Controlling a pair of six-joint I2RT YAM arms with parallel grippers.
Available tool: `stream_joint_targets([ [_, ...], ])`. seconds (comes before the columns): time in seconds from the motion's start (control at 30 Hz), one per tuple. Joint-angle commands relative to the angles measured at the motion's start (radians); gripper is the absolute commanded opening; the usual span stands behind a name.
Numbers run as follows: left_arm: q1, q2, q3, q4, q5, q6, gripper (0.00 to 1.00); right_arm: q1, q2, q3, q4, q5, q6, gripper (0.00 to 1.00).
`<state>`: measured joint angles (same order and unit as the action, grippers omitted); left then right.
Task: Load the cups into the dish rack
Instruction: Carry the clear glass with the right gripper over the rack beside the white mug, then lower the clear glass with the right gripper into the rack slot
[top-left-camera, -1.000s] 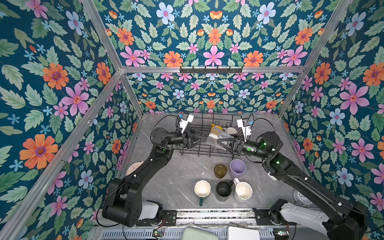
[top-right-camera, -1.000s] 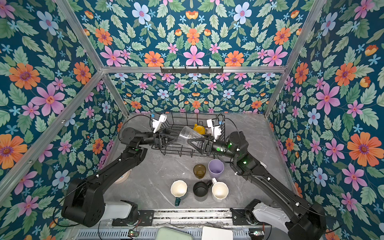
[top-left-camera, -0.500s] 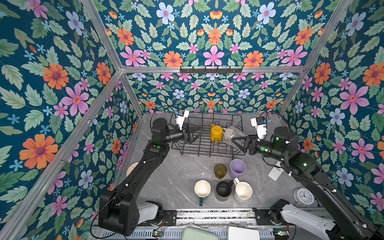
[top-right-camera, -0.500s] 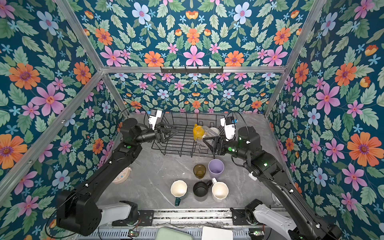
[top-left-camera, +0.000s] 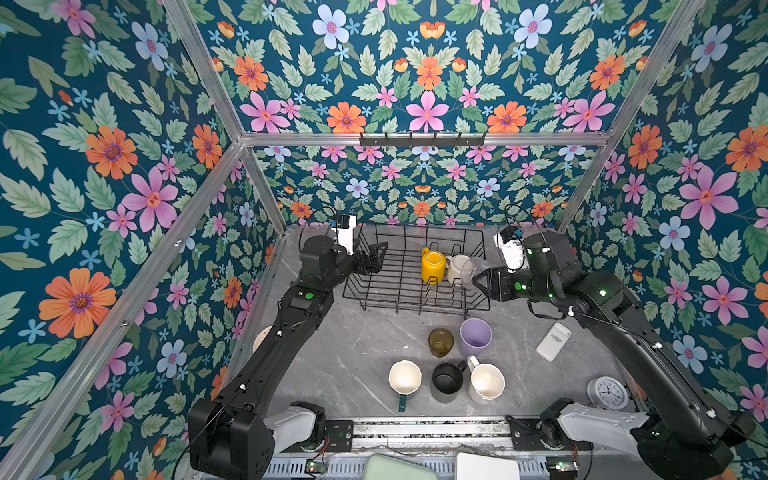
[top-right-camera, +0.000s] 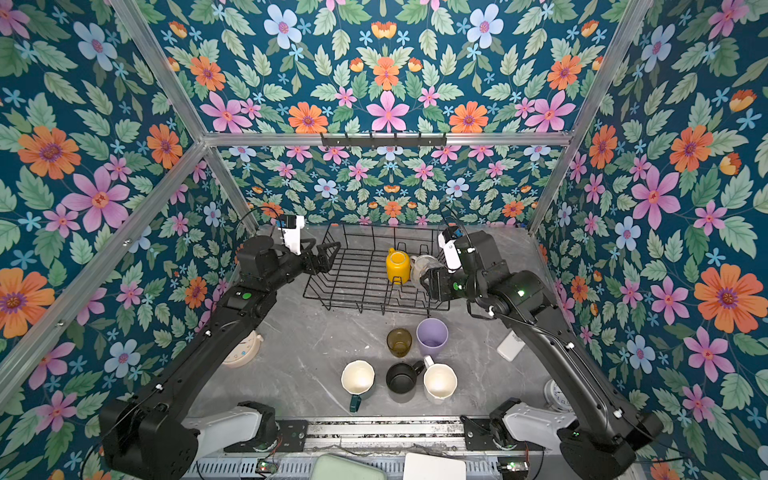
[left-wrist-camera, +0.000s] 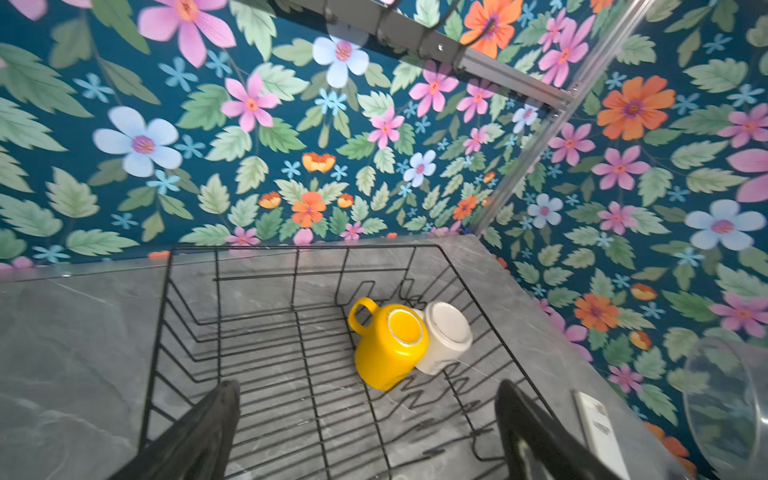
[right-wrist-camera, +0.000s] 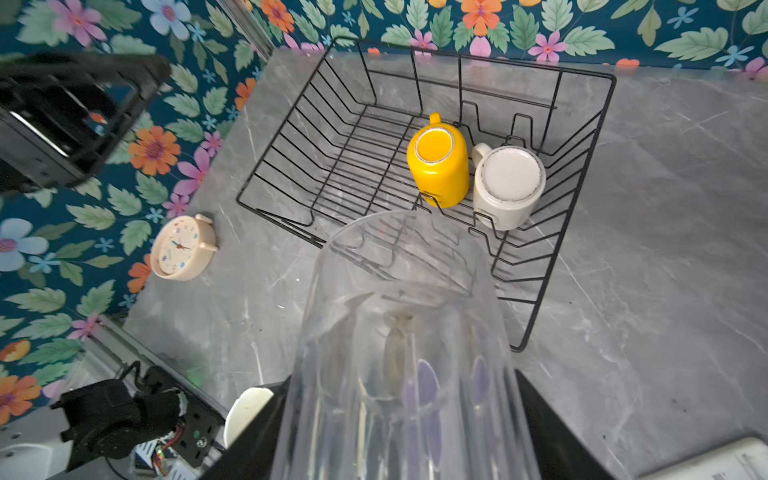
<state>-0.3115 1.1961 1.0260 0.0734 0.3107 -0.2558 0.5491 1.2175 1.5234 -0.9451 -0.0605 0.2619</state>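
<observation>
The black wire dish rack (top-left-camera: 376, 296) stands at the back of the table. In it, a yellow mug (top-left-camera: 433, 266) and a white mug (top-left-camera: 457, 269) sit upside down, side by side. My right gripper (top-left-camera: 482, 284) is shut on a clear glass (right-wrist-camera: 399, 332), held above the rack's right end. My left gripper (left-wrist-camera: 368, 415) hangs open and empty over the rack's left rim. In front of the rack stand an amber glass (top-left-camera: 440, 341), a lilac tumbler (top-left-camera: 475, 337), a green-handled mug (top-left-camera: 404, 377), a black mug (top-left-camera: 447, 377) and a white mug (top-left-camera: 485, 382).
A white remote (top-left-camera: 553, 340) lies right of the tumbler. A white alarm clock (top-left-camera: 607, 390) sits at the front right. A cream clock (top-right-camera: 243, 351) lies by the left wall under my left arm. A black hook rail (top-left-camera: 422, 139) hangs on the back wall.
Both grippers have drawn apart from the rack's middle. The left one pulled back to the left rim and opened wider. The right one carried the clear glass to the right end.
</observation>
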Motion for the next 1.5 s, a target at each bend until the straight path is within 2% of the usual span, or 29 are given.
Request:
stream_joint_targets([
  [0.0,0.002,-0.003,-0.01,0.004,-0.149,0.06,0.97,-0.007,0.052,0.039,-0.056,0.033,-0.064,0.0],
  [0.13,0.002,-0.041,-0.052,0.013,-0.153,0.058,0.98,-0.029,0.129,0.081,-0.08,0.014,-0.096,0.0],
  [0.33,0.002,-0.111,-0.061,0.0,-0.231,0.126,0.99,-0.035,0.278,0.17,-0.143,0.06,-0.149,0.0],
  [0.5,0.002,-0.16,-0.111,0.019,-0.24,0.14,1.0,-0.036,0.39,0.238,-0.176,0.072,-0.171,0.0],
  [0.73,0.003,-0.166,-0.107,0.005,-0.257,0.142,1.0,-0.037,0.533,0.292,-0.21,0.096,-0.191,0.0],
  [1.47,0.003,-0.174,-0.109,-0.006,-0.266,0.143,1.0,-0.037,0.811,0.352,-0.208,0.156,-0.204,0.0],
])
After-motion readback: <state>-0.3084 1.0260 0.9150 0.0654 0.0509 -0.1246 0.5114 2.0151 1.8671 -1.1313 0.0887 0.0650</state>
